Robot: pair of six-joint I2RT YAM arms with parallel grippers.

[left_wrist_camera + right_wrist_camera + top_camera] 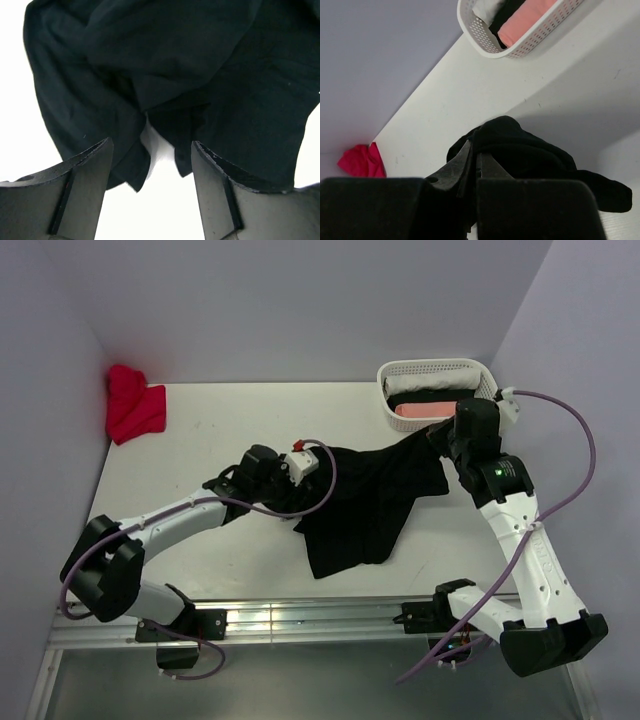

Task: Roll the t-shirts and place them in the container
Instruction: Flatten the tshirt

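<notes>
From above, the black t-shirt [365, 505] lies crumpled in the middle of the tabletop [220, 420], drawn out between the two arms. One end rises toward the right arm [500, 480], near the white basket [437, 390]. A red t-shirt [133, 405] sits in the far left corner, well apart.

In the left wrist view, the left jaws stand open and hold nothing. Between the fingers [82, 192] a loose hem of the black cloth hangs, with bare tabletop under it.

In the right wrist view, the right jaws are closed on a bunch of the black cloth.

I judge the step is to spread the shirt flat before rolling. The left jaws should go low and close on one hem edge only, not on a thick fold. Then both arms should pull gently apart, so the cloth lies smooth and does not slip out.
</notes>
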